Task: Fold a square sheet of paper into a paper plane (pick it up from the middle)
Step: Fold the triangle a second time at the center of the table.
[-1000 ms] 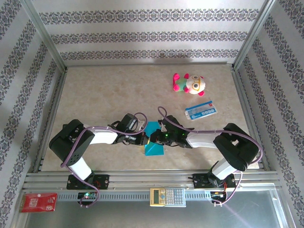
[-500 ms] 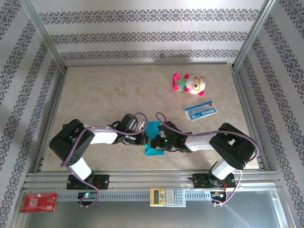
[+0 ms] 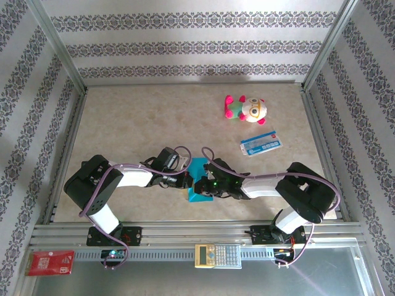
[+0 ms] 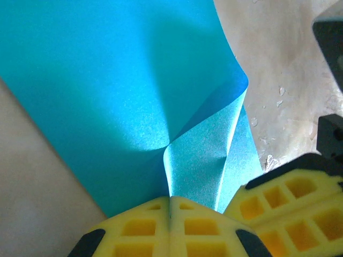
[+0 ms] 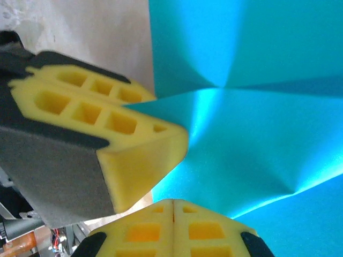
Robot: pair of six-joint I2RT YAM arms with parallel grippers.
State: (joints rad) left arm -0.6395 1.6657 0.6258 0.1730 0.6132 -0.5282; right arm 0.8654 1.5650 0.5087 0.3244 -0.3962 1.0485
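The square sheet of paper (image 3: 199,166) is teal-blue, bent and creased, and sits low over the table between the two arms; it is a buckled sheet, not a slim dart. My left gripper (image 3: 187,182) is shut on its left part. In the left wrist view the sheet (image 4: 123,80) runs into the closed yellow pads of that gripper (image 4: 170,199). My right gripper (image 3: 201,185) is shut over the fold, with no paper between its fingers. The two grippers almost touch: the left one's fingers (image 5: 134,155) show close in the right wrist view.
A pink and white plush toy (image 3: 245,109) lies at the back right, and a white-and-blue printed card (image 3: 261,143) lies in front of it. A calculator (image 3: 217,254) and a red packet (image 3: 49,262) rest on the front rail. Metal frame posts border the table.
My right gripper has shifted a little toward the front rail. The left arm has stayed put.
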